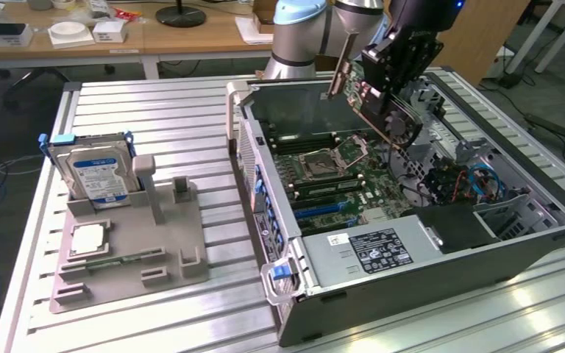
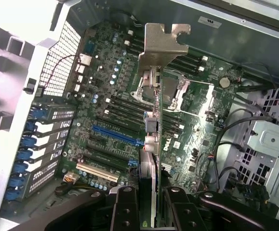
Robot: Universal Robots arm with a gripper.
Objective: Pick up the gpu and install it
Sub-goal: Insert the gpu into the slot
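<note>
One gpu (image 2: 153, 139) hung edge-on above the motherboard (image 2: 115, 96) of one open computer case (image 1: 410, 287). The gripper (image 2: 151, 199) was clamped on the card. One hard drive (image 1: 96, 173) stood upright in one grey holder (image 1: 165, 250), well apart at the exterior view's left.
</note>
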